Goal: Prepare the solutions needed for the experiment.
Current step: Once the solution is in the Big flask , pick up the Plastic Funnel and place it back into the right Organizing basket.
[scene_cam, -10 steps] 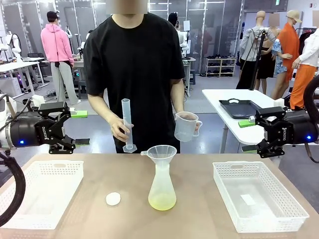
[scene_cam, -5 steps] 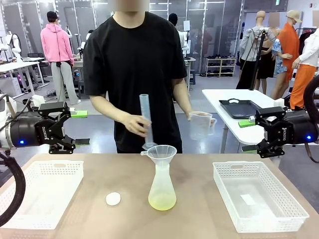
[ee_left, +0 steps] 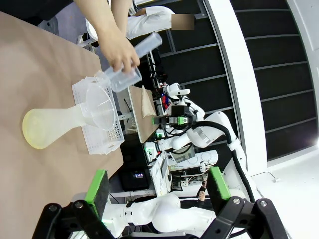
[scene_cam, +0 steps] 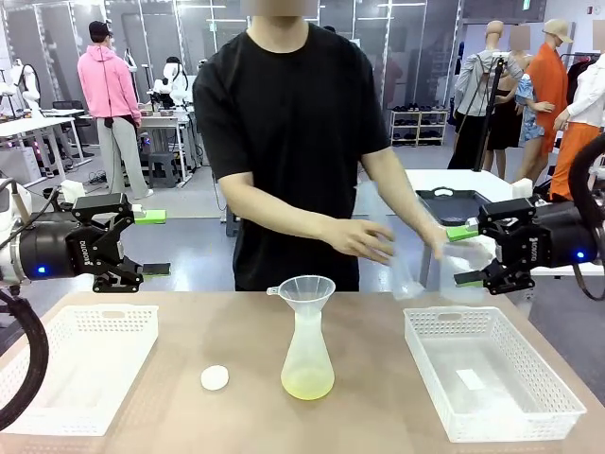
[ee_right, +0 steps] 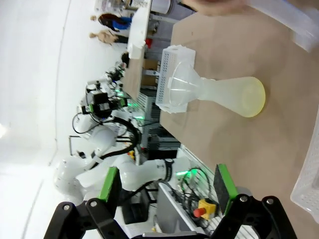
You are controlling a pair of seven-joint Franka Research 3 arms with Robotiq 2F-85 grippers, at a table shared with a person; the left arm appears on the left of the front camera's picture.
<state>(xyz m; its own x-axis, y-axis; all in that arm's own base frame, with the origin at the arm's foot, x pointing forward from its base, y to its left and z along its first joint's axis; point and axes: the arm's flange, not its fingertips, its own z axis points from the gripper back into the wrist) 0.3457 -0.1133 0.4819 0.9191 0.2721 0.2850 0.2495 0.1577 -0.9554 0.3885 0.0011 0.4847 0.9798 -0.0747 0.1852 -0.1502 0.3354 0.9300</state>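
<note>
The solution [scene_cam: 307, 383], a shallow yellow-green layer, lies in the bottom of the flask [scene_cam: 307, 345] at the middle of the table [scene_cam: 189, 326]. A funnel [scene_cam: 303, 288] sits in the flask's neck and a white cap [scene_cam: 215, 377] lies near. The left gripper [scene_cam: 151, 243] and right gripper [scene_cam: 463, 255] hang at either side, fingers apart, holding nothing (white lettering on each reads Robotiq). The person's hand [scene_cam: 357, 236] carries a blurred cylinder [scene_cam: 402, 274] near the right gripper.

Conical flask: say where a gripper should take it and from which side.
Probably the narrow neck just under the funnel, coming in level from the side. The flask stands upright, its base flares wide, and the funnel blocks the top.
</note>
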